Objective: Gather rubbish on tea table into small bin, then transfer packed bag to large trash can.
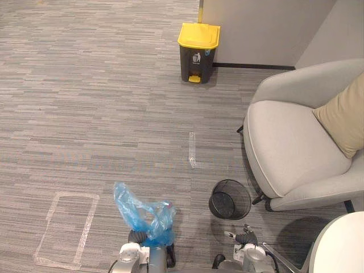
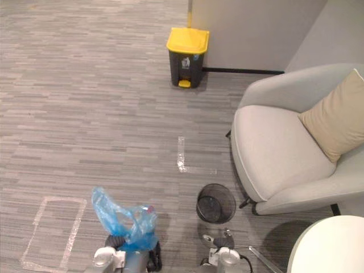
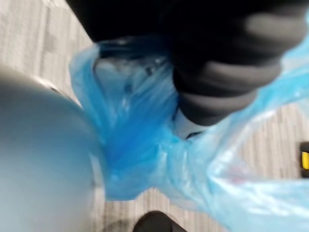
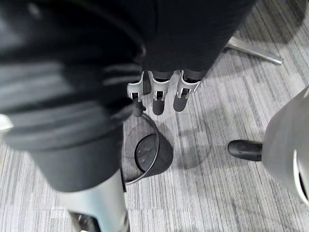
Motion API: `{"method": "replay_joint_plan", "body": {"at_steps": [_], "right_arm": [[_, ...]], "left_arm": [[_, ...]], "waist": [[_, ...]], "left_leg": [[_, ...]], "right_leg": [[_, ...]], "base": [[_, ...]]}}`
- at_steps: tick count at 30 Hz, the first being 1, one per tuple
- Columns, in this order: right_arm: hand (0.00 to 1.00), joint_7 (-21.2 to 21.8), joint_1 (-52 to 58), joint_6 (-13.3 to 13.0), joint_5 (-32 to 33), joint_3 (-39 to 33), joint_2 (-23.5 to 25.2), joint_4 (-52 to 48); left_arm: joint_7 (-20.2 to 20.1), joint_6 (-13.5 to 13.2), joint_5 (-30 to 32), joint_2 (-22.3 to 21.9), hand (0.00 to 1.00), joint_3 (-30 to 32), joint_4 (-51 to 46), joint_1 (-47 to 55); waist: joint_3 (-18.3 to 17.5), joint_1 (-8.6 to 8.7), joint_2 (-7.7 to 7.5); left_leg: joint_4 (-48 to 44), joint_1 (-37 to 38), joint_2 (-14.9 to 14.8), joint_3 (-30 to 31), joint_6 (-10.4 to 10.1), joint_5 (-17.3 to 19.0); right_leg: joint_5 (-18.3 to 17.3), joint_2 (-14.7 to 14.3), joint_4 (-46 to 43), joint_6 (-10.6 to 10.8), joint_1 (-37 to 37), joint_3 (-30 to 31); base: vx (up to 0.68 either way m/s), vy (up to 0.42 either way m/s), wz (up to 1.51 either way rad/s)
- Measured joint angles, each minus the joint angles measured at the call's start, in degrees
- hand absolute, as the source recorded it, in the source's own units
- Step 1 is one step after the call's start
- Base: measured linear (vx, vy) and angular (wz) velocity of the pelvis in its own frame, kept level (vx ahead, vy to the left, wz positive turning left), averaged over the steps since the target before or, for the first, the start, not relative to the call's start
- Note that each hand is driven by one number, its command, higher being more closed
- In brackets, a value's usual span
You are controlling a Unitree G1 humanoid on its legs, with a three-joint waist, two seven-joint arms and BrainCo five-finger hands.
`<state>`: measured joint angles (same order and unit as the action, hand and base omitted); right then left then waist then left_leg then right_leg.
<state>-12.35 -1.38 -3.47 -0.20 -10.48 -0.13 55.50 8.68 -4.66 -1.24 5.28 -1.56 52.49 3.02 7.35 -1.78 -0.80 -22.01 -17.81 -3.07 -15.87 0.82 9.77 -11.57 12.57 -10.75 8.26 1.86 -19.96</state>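
A crumpled blue plastic bag [image 1: 143, 215] hangs at the lower left of the head views, bunched up where my left hand [image 1: 136, 235] is shut on it. In the left wrist view the bag [image 3: 145, 154] wraps closely round the hand's dark cover [image 3: 217, 82]. An empty small black mesh bin [image 1: 230, 199] stands on the carpet beside the armchair. My right hand [image 4: 159, 94] hovers on the near side of that bin [image 4: 145, 154], fingers relaxed and holding nothing. The large dark trash can with a yellow lid [image 1: 198, 52] stands far ahead against the wall, lid down.
A grey armchair [image 1: 296, 148] with a tan cushion [image 1: 344, 116] fills the right side. A white round table edge [image 1: 341, 244] shows at the lower right. Tape marks [image 1: 65, 227] lie on the grey carpet to the left and a strip [image 1: 192, 149] ahead.
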Motion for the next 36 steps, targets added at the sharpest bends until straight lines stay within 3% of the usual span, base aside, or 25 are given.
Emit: {"method": "replay_joint_plan", "body": {"at_steps": [2, 3, 4, 5, 7, 10, 11, 13, 14, 15, 16, 17, 18, 19, 20, 21, 23, 26, 27, 28, 30, 33, 35, 36], "right_arm": [[0.00, 0.0, -0.1, 0.1, -0.3, 0.0, -0.1, 0.1], [0.00, 0.0, -0.1, 0.2, -1.0, -0.1, -0.2, 0.1], [0.00, 0.1, -0.5, 0.2, -1.5, -0.1, -0.6, 0.1], [0.00, 0.1, -0.9, 0.2, -1.8, 0.0, -0.8, 0.1], [0.00, 0.2, -1.0, 0.1, -2.0, 0.5, -0.6, 0.4], [0.00, 0.2, -1.1, 0.1, -2.0, 0.7, -0.7, 0.5], [0.00, 0.2, -1.0, 0.1, -2.1, 0.7, -0.9, 0.6], [0.00, 0.2, -0.7, 0.2, -2.1, 0.4, -1.0, 0.7], [0.00, 0.2, 0.5, 0.1, -2.1, -0.3, -1.2, 0.8], [0.00, 0.2, 0.9, 0.1, -2.1, -1.0, -1.5, 1.6], [0.00, 0.2, 0.9, 0.2, -2.1, -1.3, -1.5, 1.8], [0.00, 0.3, 0.2, 0.2, -2.1, -1.8, -1.7, 1.7], [0.00, 0.4, 0.1, 0.2, -2.0, -2.1, -2.1, 1.6], [0.00, 0.4, 0.5, 0.2, -2.0, -1.5, -2.0, 1.4], [0.00, 0.4, 0.7, 0.2, -2.0, -1.3, -1.9, 1.2], [0.00, 0.4, 1.2, 0.1, -1.9, -0.8, -0.8, -1.3], [0.00, 0.4, -0.2, 0.0, -1.9, -0.8, -0.4, -2.4], [0.00, 0.2, -2.8, 0.0, -1.9, -1.5, 0.8, -3.1], [0.00, 0.0, -2.7, 0.0, -1.9, -2.3, 0.8, -3.0], [0.00, -0.1, -2.7, 0.1, -1.9, -2.4, 0.3, -2.4], [0.00, 0.0, -3.0, 0.4, -1.9, -2.3, 1.5, -1.9], [0.00, 0.0, -2.8, 0.8, -1.9, -2.3, 2.2, -1.4], [0.00, 0.1, -2.7, 0.7, -2.0, -2.2, 2.4, -1.5], [0.00, 0.1, -2.4, 0.7, -2.1, -2.1, 2.4, -1.6]], "left_arm": [[0.0, 0.0, 0.0, 0.3, 1.00, 0.1, 0.0, 0.0], [0.0, 0.0, 0.0, 0.6, 1.00, 0.1, 0.0, 0.0], [0.1, 0.1, 0.0, 0.5, 1.00, 0.1, 0.1, 0.0], [0.1, 0.1, 0.0, 0.5, 1.00, 0.1, -0.1, -0.5], [0.2, 0.1, 0.0, 0.7, 1.00, 0.5, -0.1, -0.7], [0.2, 0.1, 0.0, 1.3, 1.00, 1.2, 0.0, -0.4], [0.2, 0.1, 0.0, 1.3, 1.00, 1.4, 0.1, -0.4], [0.1, 0.1, 0.0, 1.2, 1.00, 1.6, 0.8, -0.4], [0.1, 0.1, 0.1, 1.1, 1.00, 1.8, 2.2, -0.5], [0.1, 0.1, 0.1, 0.6, 1.00, 1.7, 2.6, -0.3], [0.0, 0.0, 0.2, 0.6, 1.00, 1.7, 2.6, -0.1], [0.0, 0.1, 0.6, -0.1, 1.00, 1.9, 2.6, -0.6], [0.0, 0.1, 0.9, -1.0, 1.00, 2.8, 2.5, -0.7], [0.0, 0.1, 1.1, -2.0, 1.00, 3.0, 1.8, -0.2], [0.0, 0.1, 1.1, -2.3, 1.00, 3.2, 1.3, 0.1], [-0.1, 0.0, 1.1, -3.4, 1.00, 4.2, -0.5, 0.5], [-0.1, -0.1, 1.1, -4.3, 1.00, 5.1, -2.4, -0.1], [0.0, -0.1, 1.1, -4.3, 1.00, 5.1, -3.3, -1.9], [0.0, -0.1, 1.1, -4.8, 1.00, 4.9, -3.3, -2.2], [0.0, -0.3, 1.1, -5.6, 1.00, 4.8, -2.8, -2.2], [0.0, -0.4, 1.1, -4.4, 1.00, 4.8, -2.1, -4.5], [0.0, -0.4, 1.1, -3.3, 1.00, 4.9, -0.6, -4.2], [0.0, 0.1, 1.1, -3.2, 1.00, 4.7, 0.1, -3.5], [0.0, 0.1, 1.1, -3.1, 1.00, 3.8, 0.1, -2.9]], "waist": [[0.0, 0.05, -0.16], [-0.2, 0.61, -1.17], [0.0, 1.00, -0.98], [0.7, 1.41, -0.27], [1.3, 1.75, 0.04], [1.8, 1.85, -0.21], [1.9, 2.01, -0.34], [1.8, 2.64, -0.85], [1.3, 3.78, -0.90], [0.5, 3.80, 0.59], [0.4, 3.67, 0.80], [0.6, 3.75, 1.20], [0.9, 3.75, 1.36], [1.2, 3.80, 1.66], [1.3, 3.40, 1.60], [1.5, 1.74, 1.29], [1.9, 0.76, 0.69], [3.4, -0.32, 0.21], [3.2, -0.73, 0.81], [3.3, -1.33, 1.55], [3.3, -1.03, -0.66], [3.2, -1.60, -0.74], [3.1, -1.65, -0.68], [3.1, -1.38, -0.49]], "left_leg": [[-3.3, -0.9, 0.8, 0.8, 0.5, 2.7], [-4.3, -0.8, 2.3, 2.0, 1.3, 4.3], [-4.4, -0.5, 3.0, 2.6, 1.9, 4.8], [-4.3, 0.3, 2.8, 3.5, 2.2, 5.2], [-2.7, 4.1, 2.7, 5.3, 2.2, 6.4], [1.0, 8.8, 2.5, 5.7, 2.1, 6.9], [2.8, 11.0, 2.4, 6.0, 1.6, 7.2], [4.4, 13.1, 2.9, 6.8, 0.0, 7.8], [4.7, 15.3, 2.5, 9.3, -1.6, 9.4], [5.5, 16.4, 1.1, 10.1, -2.1, 9.3], [5.4, 16.3, 0.8, 10.1, -2.8, 8.9], [3.5, 15.9, 0.4, 9.9, -5.0, 7.1], [-0.4, 15.6, 0.2, 9.6, -5.8, 5.3], [-11.9, 13.2, -1.1, 7.8, -5.9, 2.5], [-16.8, 11.7, -2.2, 6.6, -5.3, 0.6], [-28.5, 6.7, -6.2, 2.0, -3.5, 3.9], [-29.1, 0.4, -7.9, 0.1, -3.0, 7.2], [-16.1, -4.8, -7.2, 1.5, -3.6, 7.3], [-5.9, -4.9, -6.1, 4.6, -5.2, 2.5], [-0.4, -3.8, -5.9, 6.2, -4.4, -6.1], [-0.8, -3.7, -3.3, 4.6, -4.3, -3.5], [-5.5, -1.8, -3.2, 1.1, -1.6, 1.2], [-4.5, 1.6, -3.1, -1.0, -1.3, 3.3], [-2.9, 4.2, -3.0, -2.1, -1.3, 4.6]], "right_leg": [[-2.4, 1.3, -3.2, 1.1, 0.2, -0.1], [-3.0, 3.0, -8.6, 0.2, 1.1, 1.0], [-2.5, 4.1, -15.3, -0.6, 3.8, 2.7], [-1.9, 4.1, -21.9, -2.6, 7.4, 5.2], [-4.5, 1.0, -26.2, -2.9, 10.9, 8.0], [-4.4, -3.2, -22.6, -4.0, 15.3, 6.4], [-3.3, -5.1, -18.2, -5.3, 17.3, 4.9], [0.8, -6.9, -10.9, -6.8, 18.2, 4.7], [6.7, -8.0, -9.2, -10.5, 17.1, 4.7], [6.5, -8.9, -8.5, -10.7, 16.1, 3.1], [6.1, -9.0, -8.1, -11.3, 15.7, 2.6], [5.5, -9.0, -8.7, -11.6, 14.9, 1.8], [5.2, -9.0, -9.4, -11.8, 13.6, 1.6], [5.0, -9.7, -6.6, -11.7, 8.2, 1.4], [4.8, -9.9, -5.1, -11.8, 5.9, 1.6], [3.7, -10.6, -1.3, -12.6, 0.5, 3.6], [3.4, -10.5, 0.9, -12.6, -1.9, 5.7], [2.0, -8.1, 1.1, -10.3, -4.2, 8.8], [0.0, -7.4, 1.2, -7.3, -5.5, 10.0], [-2.6, -7.3, 1.3, -3.8, -6.6, 12.2], [-2.3, -4.9, 2.5, -4.0, -6.8, 13.6], [-0.5, -3.0, 0.8, -2.8, -7.8, 16.5], [0.2, -2.0, -6.6, -1.5, -5.3, 18.8], [1.6, -1.4, -17.3, 0.9, -0.6, 19.6]], "base": [[0.13, 0.140, 0.26], [0.18, 0.086, 0.37], [0.25, 0.151, 0.40], [0.22, 0.111, 0.39], [0.28, 0.052, 0.33], [0.33, -0.048, 0.14], [0.40, -0.072, 0.26], [0.44, -0.083, 0.47], [0.66, -0.130, 0.58], [0.67, -0.132, 0.55], [0.69, -0.140, 0.24], [0.41, -0.092, 0.21], [0.49, -0.109, 0.21], [0.41, -0.056, 0.10], [0.59, -0.021, -0.11], [0.48, 0.029, -0.28], [0.39, 0.074, -0.53], [0.38, 0.229, -0.60], [0.34, 0.302, -0.64], [0.34, 0.312, -0.47], [0.34, 0.259, -0.12], [0.33, 0.226, -0.40], [0.32, 0.194, -0.63], [0.20, 0.105, -0.47]]}}
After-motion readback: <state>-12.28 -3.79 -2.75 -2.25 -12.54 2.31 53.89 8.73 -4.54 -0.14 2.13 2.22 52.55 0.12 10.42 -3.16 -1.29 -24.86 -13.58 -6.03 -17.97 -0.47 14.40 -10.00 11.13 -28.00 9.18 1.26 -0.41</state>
